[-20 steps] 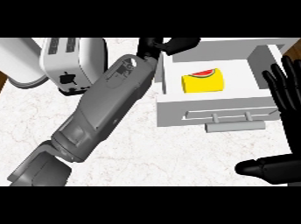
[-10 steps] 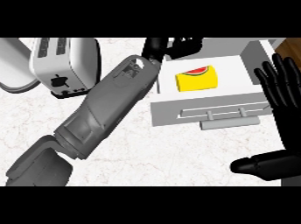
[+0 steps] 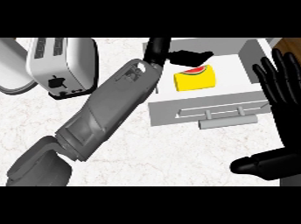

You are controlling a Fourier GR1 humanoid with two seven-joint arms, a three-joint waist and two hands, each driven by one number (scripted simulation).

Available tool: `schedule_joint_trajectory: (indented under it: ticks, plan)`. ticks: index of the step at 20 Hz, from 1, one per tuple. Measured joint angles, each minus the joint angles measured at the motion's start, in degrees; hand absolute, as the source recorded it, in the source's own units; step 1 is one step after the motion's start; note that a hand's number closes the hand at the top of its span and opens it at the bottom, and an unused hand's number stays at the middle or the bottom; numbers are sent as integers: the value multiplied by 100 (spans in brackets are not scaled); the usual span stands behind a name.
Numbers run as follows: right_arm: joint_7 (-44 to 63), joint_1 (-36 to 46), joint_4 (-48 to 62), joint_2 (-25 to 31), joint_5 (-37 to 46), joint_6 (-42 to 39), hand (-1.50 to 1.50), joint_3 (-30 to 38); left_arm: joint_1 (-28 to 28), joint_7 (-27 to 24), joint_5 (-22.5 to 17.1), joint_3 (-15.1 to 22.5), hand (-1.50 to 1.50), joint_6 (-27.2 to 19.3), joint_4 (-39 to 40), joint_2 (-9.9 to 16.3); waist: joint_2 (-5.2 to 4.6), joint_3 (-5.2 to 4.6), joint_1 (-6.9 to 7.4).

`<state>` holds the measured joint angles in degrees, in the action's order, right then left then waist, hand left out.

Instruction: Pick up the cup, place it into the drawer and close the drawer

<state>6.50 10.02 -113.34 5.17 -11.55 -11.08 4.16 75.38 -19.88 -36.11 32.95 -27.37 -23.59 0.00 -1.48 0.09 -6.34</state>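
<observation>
The yellow cup (image 3: 195,79) with a watermelon picture lies inside the open white drawer (image 3: 208,108), near its front left. My left forearm crosses the counter diagonally, and my left hand (image 3: 187,56) hovers just behind the cup with fingers stretched to the right, holding nothing. My right hand (image 3: 288,105) stands open at the drawer's right side, fingers up and thumb pointing left below the drawer front. The drawer's handle (image 3: 227,124) faces me.
A white toaster (image 3: 62,65) stands at the back left of the white marble counter (image 3: 153,153). A white appliance (image 3: 5,65) sits at the far left edge. Wooden floor shows past the counter's right and left corners.
My left hand has moved closer to the cup, behind it. The cup stays in the drawer. My right hand has stayed at the drawer's right side.
</observation>
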Motion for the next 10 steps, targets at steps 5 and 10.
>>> schedule_joint_trajectory:
  ticks: [5,10]
  plan:
    - [148,-51,-88,20,-377,-100,-150,96,-61,-388,-423,-131,-150,124,-244,-1,25,-3,68]
    - [405,-250,-409,125,-691,-158,150,231,-114,-593,-733,-344,-150,278,-659,0,98,-7,308]
